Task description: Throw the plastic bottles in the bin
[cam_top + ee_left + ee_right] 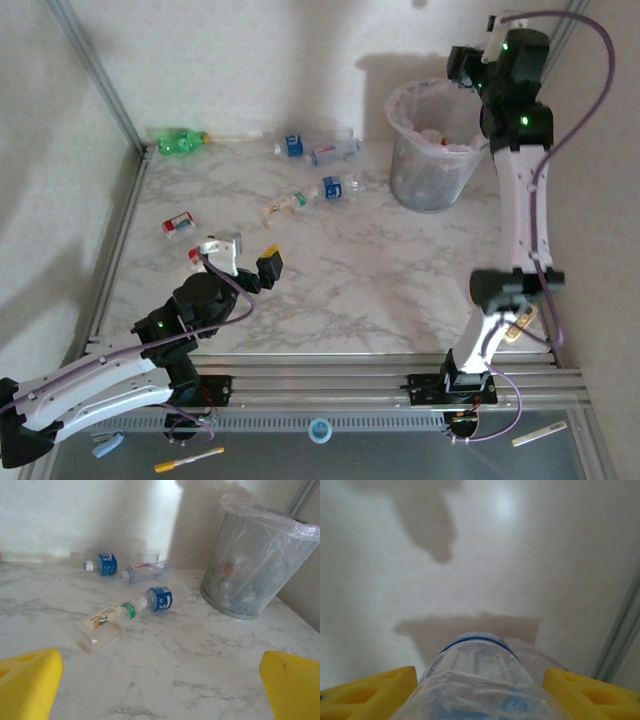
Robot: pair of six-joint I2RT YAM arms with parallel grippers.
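Marble-pattern table (380,290); plastic bottles (335,187) lying scattered across far half; green bottle (180,142) far-left corner; bin (428,178) upright far right.

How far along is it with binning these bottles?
Partway. The bin already holds some bottles. The right gripper grips a clear bottle up beside it. At least six more, like the green bottle, lie on the table; left gripper open.
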